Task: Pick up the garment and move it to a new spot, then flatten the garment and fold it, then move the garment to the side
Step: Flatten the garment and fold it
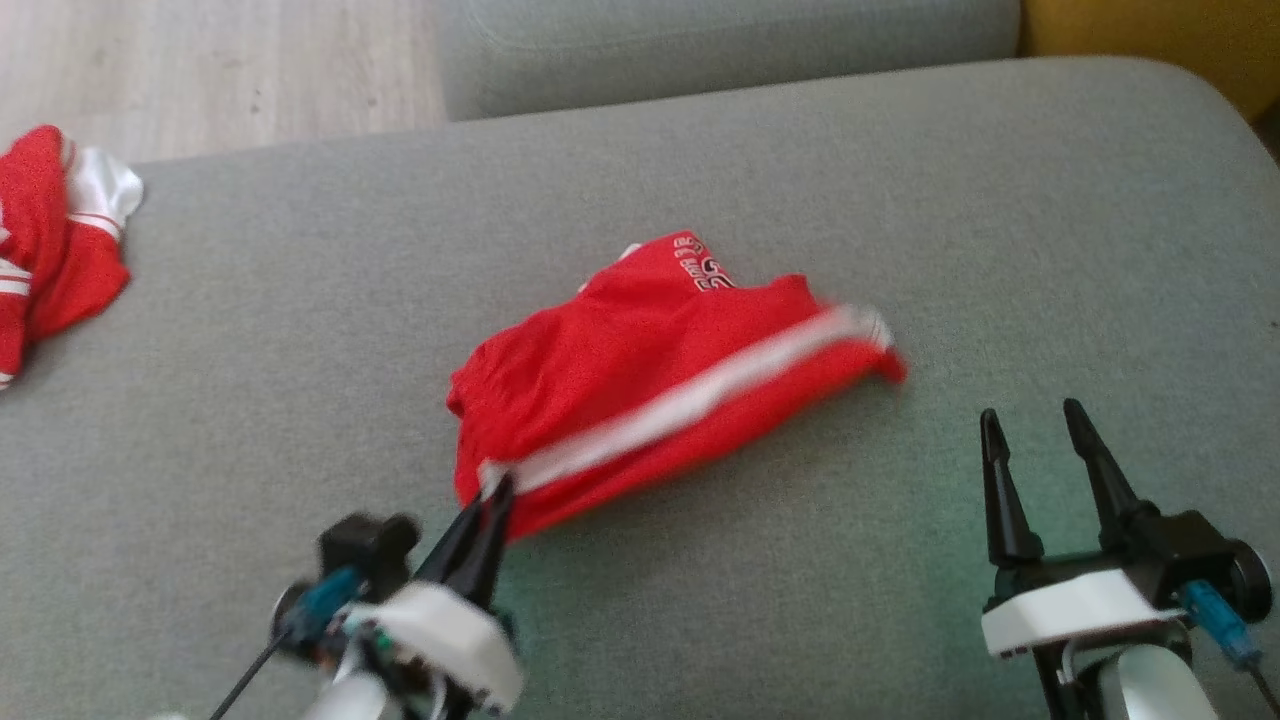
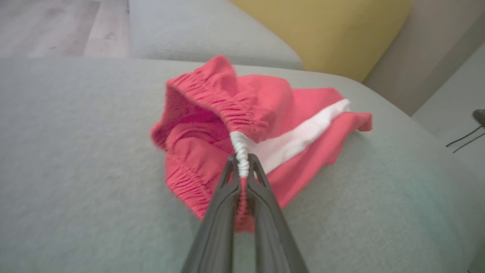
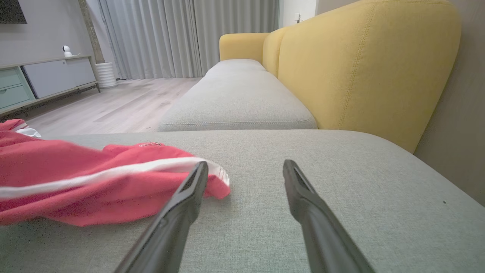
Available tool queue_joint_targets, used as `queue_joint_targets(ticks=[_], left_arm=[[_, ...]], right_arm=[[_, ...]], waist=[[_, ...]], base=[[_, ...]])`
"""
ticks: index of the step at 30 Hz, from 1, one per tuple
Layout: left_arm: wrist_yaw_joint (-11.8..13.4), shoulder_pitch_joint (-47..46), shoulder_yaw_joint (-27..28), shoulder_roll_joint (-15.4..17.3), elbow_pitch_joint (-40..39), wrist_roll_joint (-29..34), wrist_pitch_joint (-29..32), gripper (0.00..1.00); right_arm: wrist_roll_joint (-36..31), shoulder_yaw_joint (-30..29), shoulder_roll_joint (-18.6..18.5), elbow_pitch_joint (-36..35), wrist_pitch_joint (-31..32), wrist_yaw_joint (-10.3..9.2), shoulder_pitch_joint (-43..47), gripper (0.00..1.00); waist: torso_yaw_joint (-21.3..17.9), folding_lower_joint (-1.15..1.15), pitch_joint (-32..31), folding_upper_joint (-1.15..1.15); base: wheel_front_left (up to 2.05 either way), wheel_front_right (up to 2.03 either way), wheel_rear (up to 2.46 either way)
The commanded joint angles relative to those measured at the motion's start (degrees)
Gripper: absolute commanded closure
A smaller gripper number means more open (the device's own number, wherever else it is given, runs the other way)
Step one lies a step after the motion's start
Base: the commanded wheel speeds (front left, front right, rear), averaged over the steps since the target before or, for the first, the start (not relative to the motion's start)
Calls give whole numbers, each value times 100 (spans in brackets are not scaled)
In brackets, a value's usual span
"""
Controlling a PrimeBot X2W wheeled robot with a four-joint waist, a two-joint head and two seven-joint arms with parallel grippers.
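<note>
While pinching the white waistband seam of the red shorts (image 1: pixel 640 360) at their seven o'clock corner: left gripper (image 1: pixel 497 495), jaws pressed together on the cloth. At four o'clock, apart from them, right gripper (image 1: pixel 1030 415), jaws spread around nothing. Shorts bunched mid grey cushion (image 1: pixel 900 200). Farther, ten o'clock, another red garment (image 1: pixel 55 250).

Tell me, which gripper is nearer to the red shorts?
Left. The left gripper grips the red shorts at the waistband; the right gripper stands open beside their hem, apart.
</note>
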Motion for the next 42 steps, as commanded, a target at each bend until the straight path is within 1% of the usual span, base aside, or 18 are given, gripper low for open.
queue_joint_targets(ticks=[1, 7, 11, 13, 14, 15, 19, 25, 34, 42], left_arm=[[61, -112, 333, 154, -198, -76, -11, 100], [140, 91, 565, 387, 145, -192, -108, 100], [128, 52, 640, 369, 429, -230, -271, 100], [149, 26, 659, 356, 586, -189, -403, 62], [159, 18, 673, 331, 644, -184, -478, 34], [162, 13, 689, 295, 694, -193, -555, 0], [166, 11, 707, 202, 828, -170, -837, 0], [217, 124, 747, 132, 757, -145, -1172, 0], [497, 554, 745, 0, 343, -23, -1446, 0], [685, 831, 751, 35, 129, 46, -1494, 0]], right_arm=[[-52, 116, -31, -162, -63, -4, -58, 0], [-117, 130, -31, -168, -47, -4, 22, 0], [-142, 155, -31, -185, -16, -4, 46, 0], [-148, 173, -31, -187, -1, -4, 58, 0], [-149, 184, -31, -188, 7, -4, 63, 0], [-152, 193, -31, -191, 15, -4, 67, 0], [-177, 221, -31, -202, 46, -4, 82, 0], [-224, 262, -31, -244, 90, -4, 82, 0], [-191, 206, -31, -339, 141, -4, 195, 0], [-17, 232, -31, -303, 138, -4, 403, 0]], waist=[[59, 1, -87, 0], [81, 1, -139, 0], [91, 1, -128, 0], [102, 1, -135, 0], [108, 1, -142, 0], [121, 1, -153, 0], [191, 1, -254, 0], [290, 1, -444, 0], [514, 1, -672, 0], [636, 1, -706, 0]], base=[[0, 0, 0], [0, 0, 0], [0, 0, 0], [0, 0, 0], [0, 0, 0], [0, 0, 0], [0, 0, 0], [0, 0, 0], [0, 0, 0], [0, 0, 0]])
